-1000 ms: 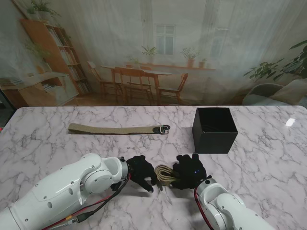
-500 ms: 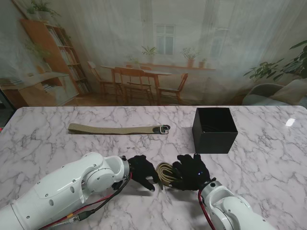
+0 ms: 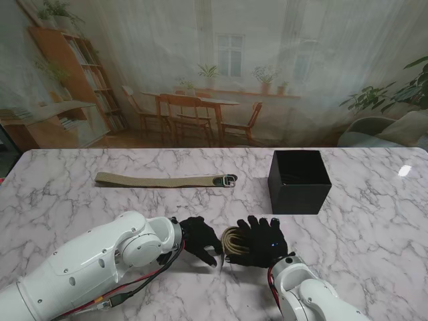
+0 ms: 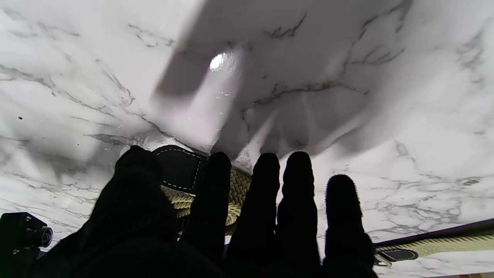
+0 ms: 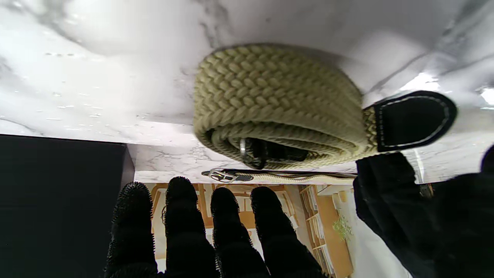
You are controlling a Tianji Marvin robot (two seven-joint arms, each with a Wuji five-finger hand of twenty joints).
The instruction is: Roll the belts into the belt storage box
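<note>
A rolled khaki woven belt [image 3: 232,239] lies on the marble table [image 3: 374,221] between my two black-gloved hands. My left hand [image 3: 199,239] is at its left side with fingers straight and apart; the roll [image 4: 240,184] and its black leather tip [image 4: 180,172] show between the thumb and fingers. My right hand [image 3: 262,241] reaches over the roll's right side, fingers spread and not curled round it. In the right wrist view the roll [image 5: 278,100] rests on the table beyond the fingers [image 5: 185,227]. A second belt [image 3: 164,180] lies flat, farther from me. The black storage box [image 3: 299,180] stands open at right.
The flat belt's metal buckle [image 3: 229,180] points toward the box, with a gap between them. The box wall [image 5: 58,193] shows beside my right fingers. The flat belt's end [image 4: 444,244] shows in the left wrist view. A printed room backdrop stands behind the table's far edge.
My right hand has slid a little to the left over the roll and spread its fingers. The roll has shifted slightly farther from me. The left hand has barely moved.
</note>
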